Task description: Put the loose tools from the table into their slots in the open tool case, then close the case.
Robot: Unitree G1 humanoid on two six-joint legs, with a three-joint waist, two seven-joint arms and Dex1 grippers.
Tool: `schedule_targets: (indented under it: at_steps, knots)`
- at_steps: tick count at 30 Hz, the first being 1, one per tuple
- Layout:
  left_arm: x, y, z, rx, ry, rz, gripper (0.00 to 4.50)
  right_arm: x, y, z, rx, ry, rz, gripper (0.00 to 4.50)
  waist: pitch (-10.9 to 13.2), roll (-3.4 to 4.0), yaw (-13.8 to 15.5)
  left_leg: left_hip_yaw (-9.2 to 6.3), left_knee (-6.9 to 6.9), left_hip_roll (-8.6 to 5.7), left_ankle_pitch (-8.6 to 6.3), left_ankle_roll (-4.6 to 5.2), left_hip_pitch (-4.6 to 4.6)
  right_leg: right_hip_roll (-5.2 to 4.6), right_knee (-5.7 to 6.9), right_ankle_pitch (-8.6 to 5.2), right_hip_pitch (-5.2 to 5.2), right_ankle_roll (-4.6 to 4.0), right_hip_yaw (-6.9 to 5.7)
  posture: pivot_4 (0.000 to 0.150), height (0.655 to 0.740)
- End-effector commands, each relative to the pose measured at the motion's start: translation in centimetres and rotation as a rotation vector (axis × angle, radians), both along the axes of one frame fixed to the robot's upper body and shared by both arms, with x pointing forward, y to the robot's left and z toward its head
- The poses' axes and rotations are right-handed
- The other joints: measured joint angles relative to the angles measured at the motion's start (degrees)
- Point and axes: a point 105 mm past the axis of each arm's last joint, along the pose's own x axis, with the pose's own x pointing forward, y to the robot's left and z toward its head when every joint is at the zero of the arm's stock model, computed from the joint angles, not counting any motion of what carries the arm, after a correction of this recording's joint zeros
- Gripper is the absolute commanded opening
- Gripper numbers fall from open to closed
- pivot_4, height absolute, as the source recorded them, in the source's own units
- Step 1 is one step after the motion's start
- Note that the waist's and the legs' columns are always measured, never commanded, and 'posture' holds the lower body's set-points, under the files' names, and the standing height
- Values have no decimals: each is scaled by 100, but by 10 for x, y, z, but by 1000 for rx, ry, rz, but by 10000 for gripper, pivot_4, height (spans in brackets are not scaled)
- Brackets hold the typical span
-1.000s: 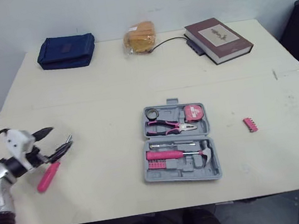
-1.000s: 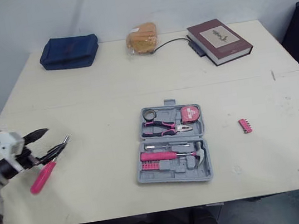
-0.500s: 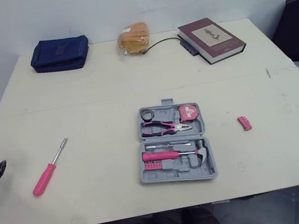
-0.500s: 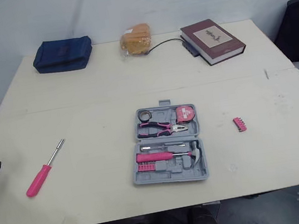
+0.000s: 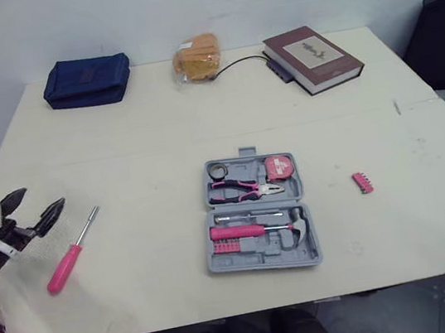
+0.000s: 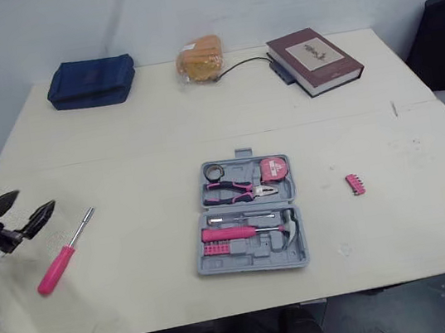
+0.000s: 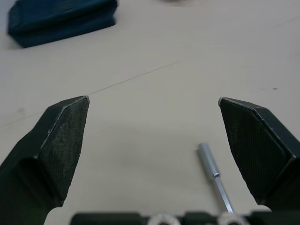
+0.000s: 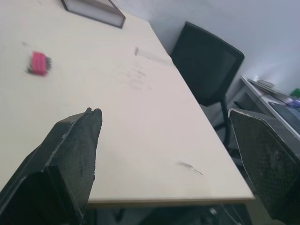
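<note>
Standing wide open and empty, the left gripper [image 5: 41, 202] hovers over the near left part of the table [image 5: 143, 136], just left of the screwdriver [image 5: 73, 250]. In the left wrist view the tool's metal tip lies close to one finger, untouched. The right gripper [image 8: 164, 140] is likewise spread wide and holds nothing, off the near right corner.

Step in hand, as judged: the approach to the first pick. Next, the left gripper must shift right and down, set its fingers across the screwdriver, close, then carry it right to the tool case [image 5: 220, 263] at table centre.

Count:
- Loose tools, two: one screwdriver, near left; one pink bit strip [image 5: 363, 182], right of the case.
- Cases, one, lid open, several tools already seated.
- Bystanders along the far edge: one blue pouch [image 5: 86, 80], one yellow bag [image 5: 196, 57], one book [image 5: 311, 57].
</note>
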Motion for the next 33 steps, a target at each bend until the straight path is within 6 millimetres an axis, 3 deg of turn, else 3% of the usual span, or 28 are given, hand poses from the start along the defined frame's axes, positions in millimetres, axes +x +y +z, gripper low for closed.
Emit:
schedule_targets:
  at_steps: [1,3,5,7,11,14,22,33]
  knots:
    - [7,-47,16,65,-47,-225,44762,27,28,13,80,-14,105,45000,0,0,15,2,2,-1,2,2,0,1,2,1,0,1,-1,1500,7400]
    - [7,-76,20,73,-50,-360,44762,39,26,7,159,71,54,45000,-1,-2,21,4,6,-2,4,3,-1,4,2,4,-1,4,-1,1500,7400]
    - [7,-108,29,45,-61,-496,44762,56,48,15,153,76,161,45000,0,-6,28,6,9,-7,7,10,-4,1,1,6,-2,7,4,1500,7400]
    - [6,-124,33,23,-61,-560,44762,63,62,18,137,91,227,45000,-1,-7,30,3,9,-5,7,11,-7,6,-1,6,-2,7,8,1500,7400]
    - [-16,-183,35,32,-15,-850,44762,85,56,10,222,207,150,45000,3,-9,21,7,10,-7,16,-1,-7,42,-2,6,-3,7,6,1500,7400]
    - [-26,-205,36,39,0,-957,44762,98,52,11,242,249,145,45000,6,-13,18,19,17,-7,27,-16,-7,58,-3,12,-5,17,6,1500,7400]
    - [-52,-237,40,24,37,-1154,44762,129,48,1,257,365,202,45000,10,-19,21,15,19,-6,19,8,-9,89,-6,13,-7,16,38,1500,7400]
    - [-58,-241,39,19,66,-1187,44762,163,41,-12,231,411,287,45000,15,-24,21,25,20,-14,31,-14,-9,100,-8,14,-9,17,67,1500,7400]
